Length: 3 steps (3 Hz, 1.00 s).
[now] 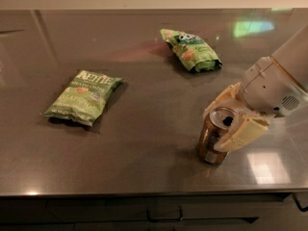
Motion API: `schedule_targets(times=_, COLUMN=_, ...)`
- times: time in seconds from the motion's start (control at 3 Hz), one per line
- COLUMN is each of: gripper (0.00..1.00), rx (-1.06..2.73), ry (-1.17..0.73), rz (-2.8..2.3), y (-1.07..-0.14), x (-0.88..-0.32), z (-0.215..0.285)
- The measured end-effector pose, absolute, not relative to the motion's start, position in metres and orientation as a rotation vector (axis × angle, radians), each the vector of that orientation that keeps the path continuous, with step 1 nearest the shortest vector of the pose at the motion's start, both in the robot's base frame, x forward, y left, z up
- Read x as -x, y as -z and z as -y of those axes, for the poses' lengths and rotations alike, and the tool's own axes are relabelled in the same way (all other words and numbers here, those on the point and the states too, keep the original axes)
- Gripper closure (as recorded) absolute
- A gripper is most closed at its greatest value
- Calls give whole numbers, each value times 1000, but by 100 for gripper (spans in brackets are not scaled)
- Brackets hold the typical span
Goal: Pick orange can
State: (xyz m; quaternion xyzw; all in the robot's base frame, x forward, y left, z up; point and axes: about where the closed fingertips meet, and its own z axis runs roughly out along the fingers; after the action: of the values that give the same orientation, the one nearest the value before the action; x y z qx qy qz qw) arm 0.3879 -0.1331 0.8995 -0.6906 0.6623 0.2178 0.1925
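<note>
One orange can (pixel 211 137) stands upright on the near right part of the steel counter (pixel 134 170), not far from its front edge. Its silver top with the dark opening is turned up, and there is a pale patch on its side. The gripper (pixel 217 129) is closing around this can. One cream finger (pixel 243 134) lies against the near right side of the can, and the other finger (pixel 220 99) comes down behind it at the far left of the rim, so the can is between the two but not yet clamped. The can's bottom seems to be on the counter. The grey wrist (pixel 272 88) of the arm reaches in from the right edge, just behind and above the can.

Further back, on the left, a green chip bag (pixel 84 97) with white letters lies flat, well apart from the can. Still further, near the middle of the counter, a second green bag (pixel 191 50) lies crumpled, its long side pointing toward the right. At the far right, the steel shows a greenish reflection (pixel 252 28).
</note>
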Motion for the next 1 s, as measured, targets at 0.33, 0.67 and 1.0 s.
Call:
schedule_targets(times=0.33, gripper=88, rx=1900, ry=-571, rz=-1855, y=-920, x=-392, z=124)
schedule_targets(times=0.67, gripper=100, rx=1871, ry=-513, rz=-1853, y=-948, x=-398, z=114)
schedule_targets(times=1.0, gripper=100, rx=1834, ry=-440, rz=-1870, y=-980, x=-407, z=105)
